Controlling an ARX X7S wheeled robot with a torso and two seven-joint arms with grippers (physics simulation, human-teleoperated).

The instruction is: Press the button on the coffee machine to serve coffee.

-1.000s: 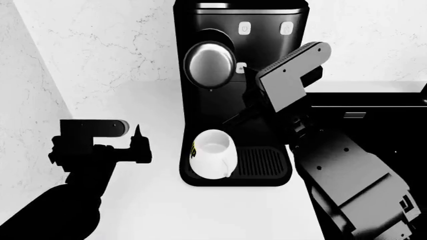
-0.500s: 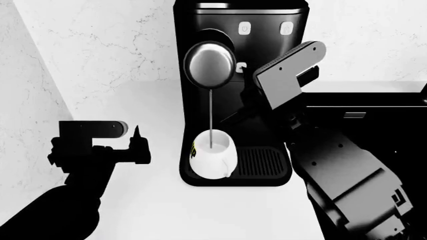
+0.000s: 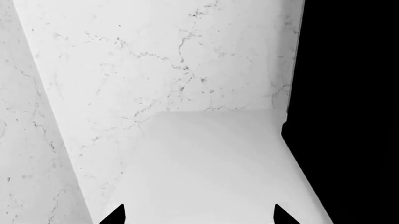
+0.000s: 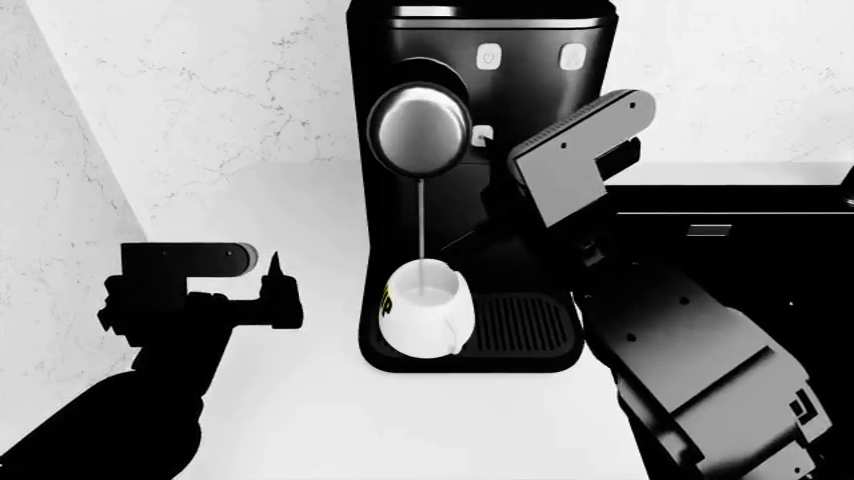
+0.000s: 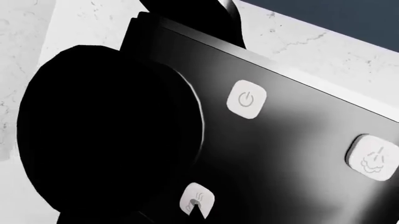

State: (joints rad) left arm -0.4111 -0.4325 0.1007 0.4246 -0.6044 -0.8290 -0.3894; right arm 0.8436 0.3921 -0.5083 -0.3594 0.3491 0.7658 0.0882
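The coffee machine [image 4: 534, 90] is tall and black, with a round silver disc [image 4: 420, 128] and small pale buttons [image 4: 490, 57]. A thin stream of coffee [image 4: 422, 225] runs from under the disc into a white cup [image 4: 424, 310] on the ribbed drip tray [image 4: 527, 325]. My right gripper [image 4: 493, 158] is at the machine's front. In the right wrist view its shut tip [image 5: 198, 215] is on the pale coffee button [image 5: 197, 198], below the power button [image 5: 247, 99]. My left gripper [image 4: 278, 280] [image 3: 198, 217] is open and empty over the counter, left of the machine.
The white marble counter [image 4: 294, 400] meets marble walls [image 4: 200, 90] behind and on the left. A black sink [image 4: 727, 225] lies right of the machine, behind my right arm [image 4: 694, 350]. A steam button [image 5: 373, 156] shows on the machine's face.
A stream of coffee has started to run from the spout into the cup and keeps flowing. My right gripper has shifted only slightly at the button. The left arm has not moved.
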